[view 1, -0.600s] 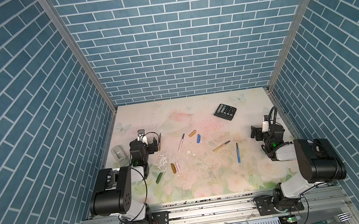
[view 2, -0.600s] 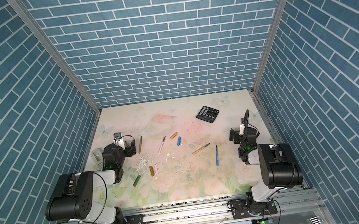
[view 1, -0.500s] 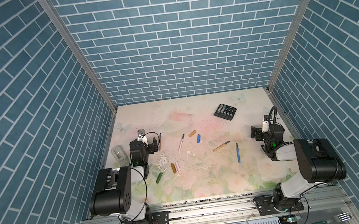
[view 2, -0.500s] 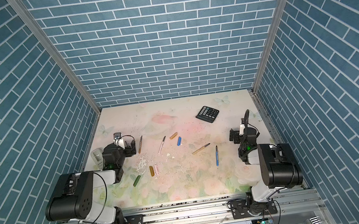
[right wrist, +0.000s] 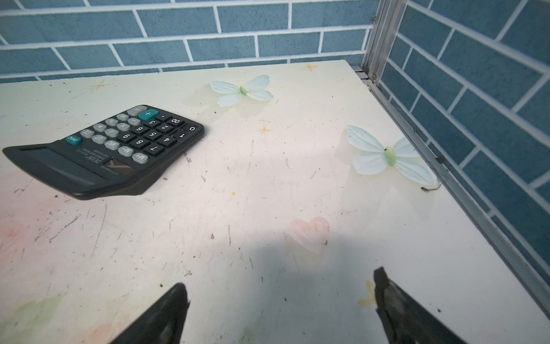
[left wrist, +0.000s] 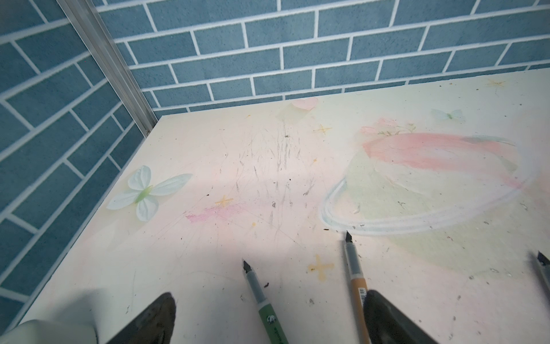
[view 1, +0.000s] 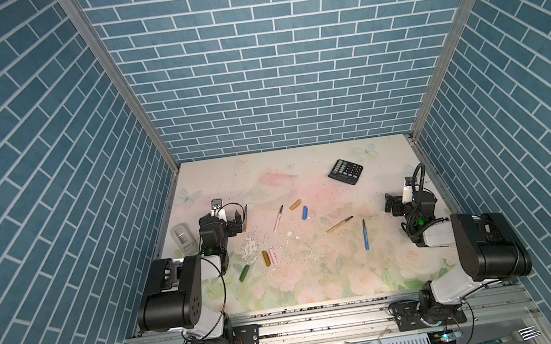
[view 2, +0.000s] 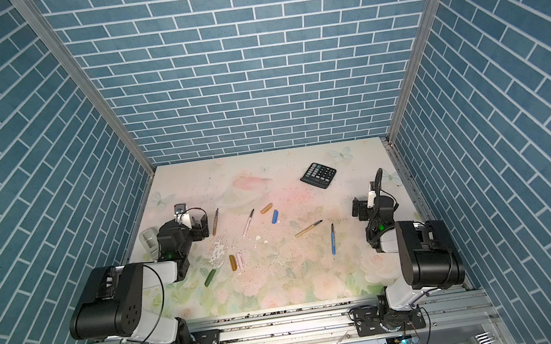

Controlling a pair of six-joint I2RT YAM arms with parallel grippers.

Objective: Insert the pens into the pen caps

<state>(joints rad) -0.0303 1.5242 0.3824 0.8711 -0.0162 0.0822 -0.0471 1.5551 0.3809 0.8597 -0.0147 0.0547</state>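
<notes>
My left gripper [view 1: 233, 221] [left wrist: 269, 297] sits low at the table's left, open. The green pen [left wrist: 268, 315] lies on the table between its fingers, untouched, and the brown pen [view 1: 245, 217] [left wrist: 355, 283] lies just beside one finger. Both top views show the white-pink pen [view 1: 278, 219], tan pen [view 2: 308, 228] and blue pen [view 1: 365, 235] loose mid-table. The tan cap [view 1: 295, 204] and blue cap [view 1: 305, 212] lie together. The brown cap [view 1: 266, 258], pink cap [view 1: 273, 255] and green cap [view 1: 244, 272] lie nearer the front. My right gripper [view 1: 392, 204] [right wrist: 279, 283] is open and empty at the right edge.
A black calculator [view 1: 345, 172] [right wrist: 119, 146] lies at the back right. A grey plastic object [view 1: 183, 235] rests against the left wall. White crumbs [view 1: 251, 244] are scattered near the caps. A fork [view 1: 519, 335] lies on the frame below the table. Brick walls close three sides.
</notes>
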